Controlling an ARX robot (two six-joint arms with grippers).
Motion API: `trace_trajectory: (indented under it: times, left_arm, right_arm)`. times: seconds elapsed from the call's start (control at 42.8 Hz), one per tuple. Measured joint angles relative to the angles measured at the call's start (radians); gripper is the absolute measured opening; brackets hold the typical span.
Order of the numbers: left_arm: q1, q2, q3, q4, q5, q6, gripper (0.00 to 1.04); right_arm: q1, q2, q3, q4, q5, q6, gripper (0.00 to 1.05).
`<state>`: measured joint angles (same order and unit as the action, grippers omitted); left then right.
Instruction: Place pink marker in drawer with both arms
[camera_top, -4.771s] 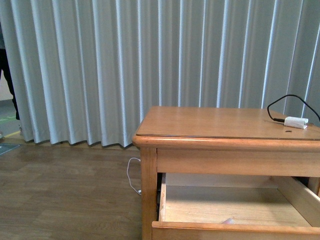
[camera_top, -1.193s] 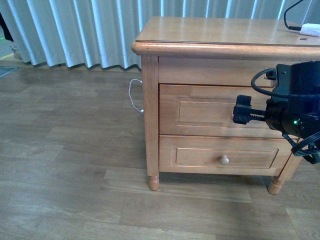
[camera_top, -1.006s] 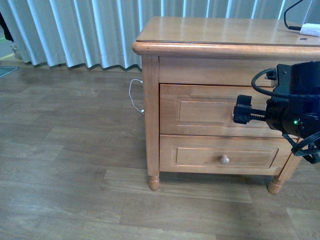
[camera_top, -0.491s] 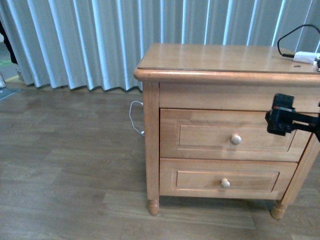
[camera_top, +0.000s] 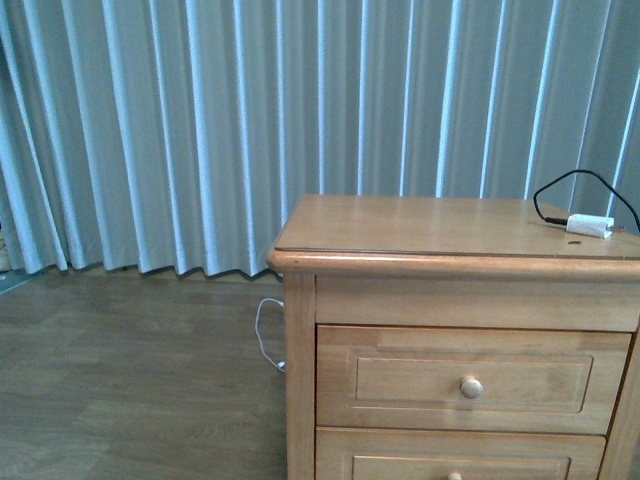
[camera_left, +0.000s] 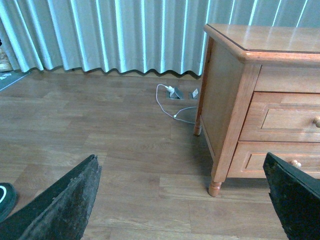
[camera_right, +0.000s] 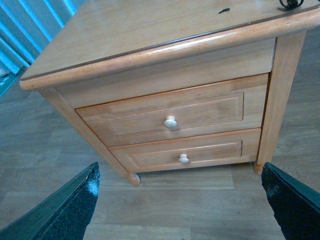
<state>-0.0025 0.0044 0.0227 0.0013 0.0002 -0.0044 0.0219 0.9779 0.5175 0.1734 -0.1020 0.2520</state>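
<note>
The honey-coloured wooden cabinet (camera_top: 440, 250) stands at the right of the front view. Its upper drawer (camera_top: 470, 378) is shut, with a round knob (camera_top: 471, 387). It also shows shut in the right wrist view (camera_right: 170, 117) and partly in the left wrist view (camera_left: 290, 117). The pink marker is out of view. Neither arm shows in the front view. My left gripper (camera_left: 182, 200) is open and empty over the floor, away from the cabinet's left side. My right gripper (camera_right: 180, 200) is open and empty, in front of the cabinet.
A white plug block (camera_top: 590, 227) with a black cable lies on the cabinet top at the right. The lower drawer (camera_right: 182, 152) is shut. A white cable and wall plugs (camera_left: 172, 95) lie on the wooden floor by the grey curtain (camera_top: 250, 120).
The drawer, open 4.8 s ago, is shut. The right gripper that stood at the upper drawer's knob has drawn back out of the front view. The front camera has tilted upward.
</note>
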Motion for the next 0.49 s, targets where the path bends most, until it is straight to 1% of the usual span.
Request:
trace_trajectory:
  times: [0.094, 0.117, 0.164, 0.187, 0.234, 0.304, 0.468, 0.491]
  left_arm:
    - [0.0, 0.0, 0.0, 0.0, 0.0, 0.0, 0.98]
    - [0.0, 0.0, 0.0, 0.0, 0.0, 0.0, 0.98]
    - [0.0, 0.0, 0.0, 0.0, 0.0, 0.0, 0.98]
    - [0.0, 0.0, 0.0, 0.0, 0.0, 0.0, 0.98]
    - [0.0, 0.0, 0.0, 0.0, 0.0, 0.0, 0.98]
    - [0.0, 0.0, 0.0, 0.0, 0.0, 0.0, 0.98]
    - [0.0, 0.0, 0.0, -0.001, 0.0, 0.0, 0.98]
    - [0.0, 0.0, 0.0, -0.001, 0.0, 0.0, 0.98]
  right_arm:
    - [0.0, 0.006, -0.001, -0.003, 0.0, 0.0, 0.96]
    - [-0.004, 0.008, -0.01, 0.023, 0.016, -0.013, 0.94]
    - [-0.011, 0.003, -0.087, 0.222, 0.081, -0.085, 0.85]
    - [-0.014, -0.004, -0.128, 0.311, 0.095, -0.126, 0.79]
    - [-0.022, -0.028, -0.191, 0.418, 0.106, -0.179, 0.69]
    - [-0.023, -0.079, -0.246, 0.452, 0.106, -0.218, 0.53]
    - [-0.023, -0.18, -0.346, 0.445, 0.105, -0.241, 0.15]
    - [-0.023, -0.19, -0.354, 0.442, 0.105, -0.241, 0.12]
